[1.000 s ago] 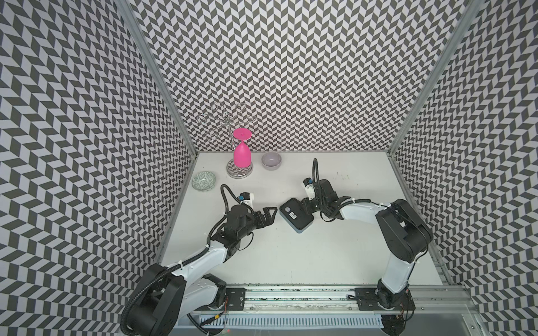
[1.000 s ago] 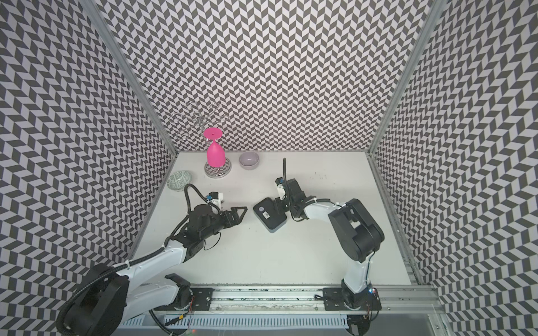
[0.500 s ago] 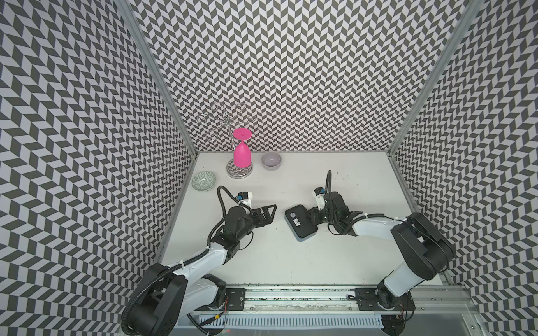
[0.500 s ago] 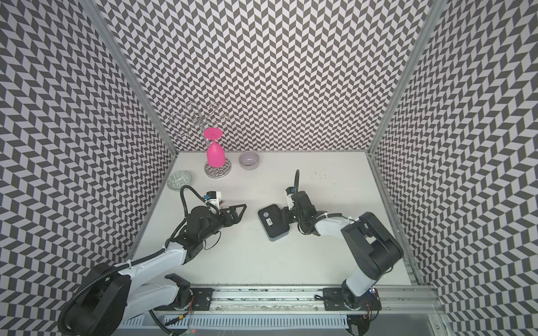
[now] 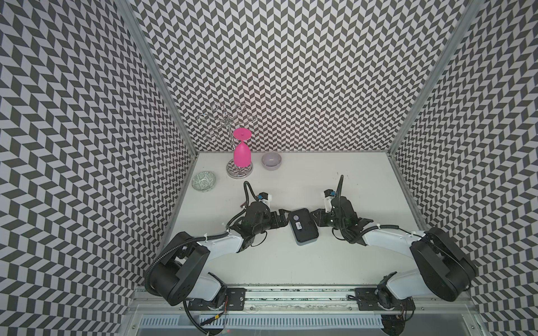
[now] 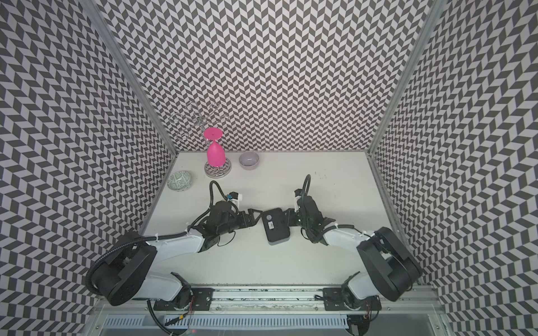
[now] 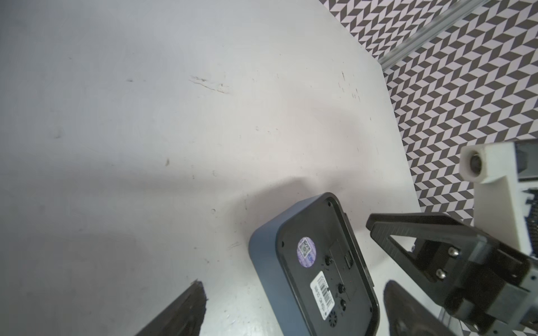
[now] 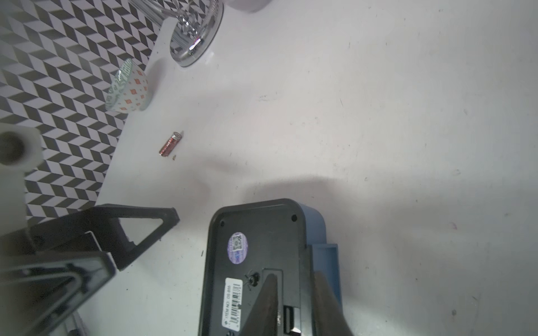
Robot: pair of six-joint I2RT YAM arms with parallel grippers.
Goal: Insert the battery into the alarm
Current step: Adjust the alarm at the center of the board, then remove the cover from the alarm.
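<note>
While the white tabletop [image 5: 291, 261] bore everything, the left gripper [image 5: 283, 221] gaped wide at nine o'clock of the blue-cased, black-backed rectangular alarm clock [image 5: 302, 229]. At three o'clock the right gripper [image 5: 316, 218] was barely parted, and I could not tell whether it held anything. The slim reddish cylindrical battery [image 8: 169, 144] lay loose toward ten o'clock.

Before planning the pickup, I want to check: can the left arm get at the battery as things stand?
Probably yes. The battery lies alone on bare table near the left tool, nothing covering it. That tool is open and empty, but faces the alarm, so it must turn away first.
</note>
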